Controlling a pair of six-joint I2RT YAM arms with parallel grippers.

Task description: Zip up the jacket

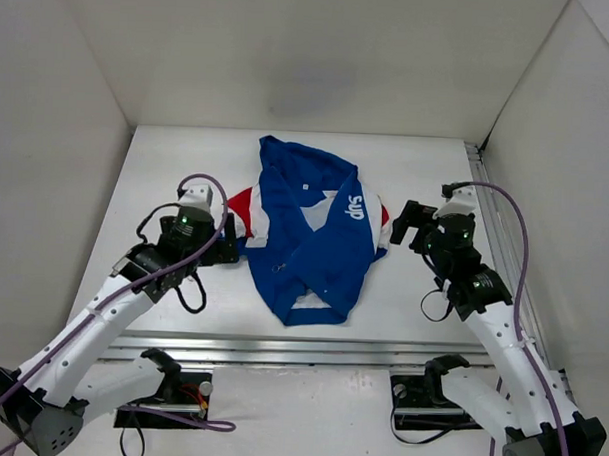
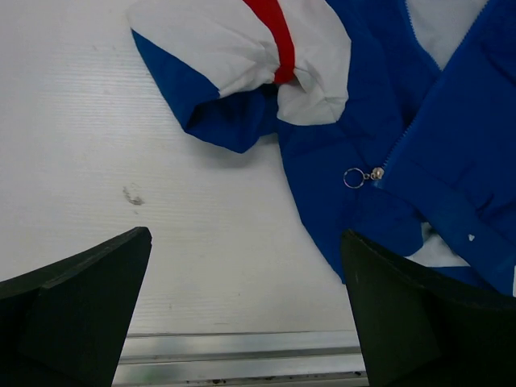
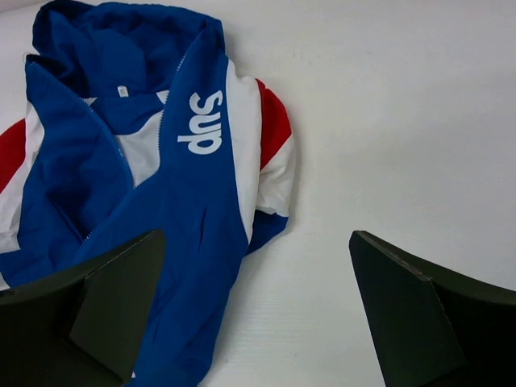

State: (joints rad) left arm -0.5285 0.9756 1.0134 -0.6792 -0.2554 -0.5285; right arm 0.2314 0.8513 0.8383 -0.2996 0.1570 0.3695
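White ribbed table (image 1: 186,174), metal rail (image 1: 310,350) along its 6 o'clock edge. At centre, lying rumpled: blue jacket (image 1: 304,238), hood toward 12 o'clock, hem toward 6, front unzipped. At 9 o'clock from it, small dark smudge (image 2: 131,196) on bare surface.

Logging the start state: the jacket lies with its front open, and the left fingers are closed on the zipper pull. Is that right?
Not quite. The jacket lies with its front open, but the left fingers are open, holding nothing; the left wrist view shows the zipper pull lying free.
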